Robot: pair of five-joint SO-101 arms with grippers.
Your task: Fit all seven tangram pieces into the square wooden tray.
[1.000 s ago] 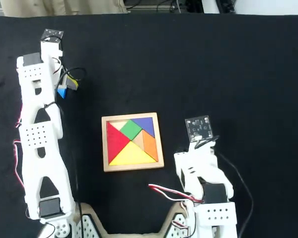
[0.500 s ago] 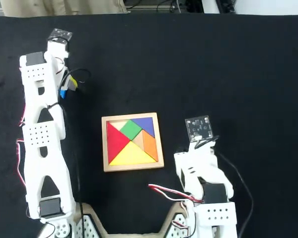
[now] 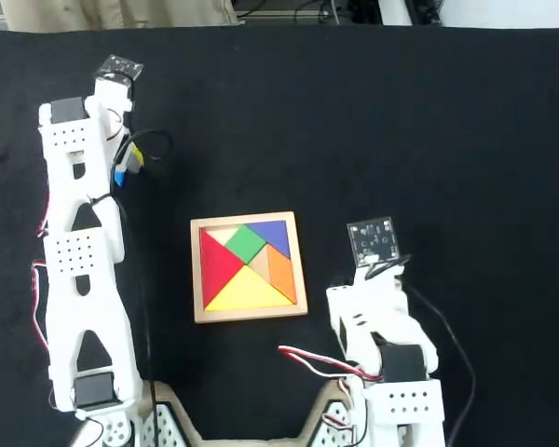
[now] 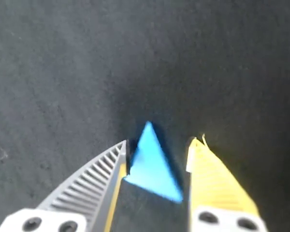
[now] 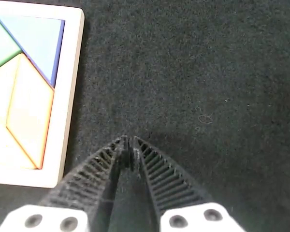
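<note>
Up at 10 o'clock from the tray (image 3: 196,270), left fingers (image 4: 215,179) close around the blue triangle (image 4: 152,166).
That tray lies at their 4 o'clock; right fingers (image 5: 94,174) closed, empty.

The white left arm (image 3: 79,251) is stretched far forward, left gripper (image 4: 160,143) closing around a blue triangular piece (image 4: 152,166). The white right arm (image 3: 382,321) is folded, right gripper (image 5: 129,143) closed.

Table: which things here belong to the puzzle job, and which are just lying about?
Job: tray; pieces in it; blue triangle between the left fingers.
Lying about: black cloth; wires; curtain; idle right gripper.
</note>
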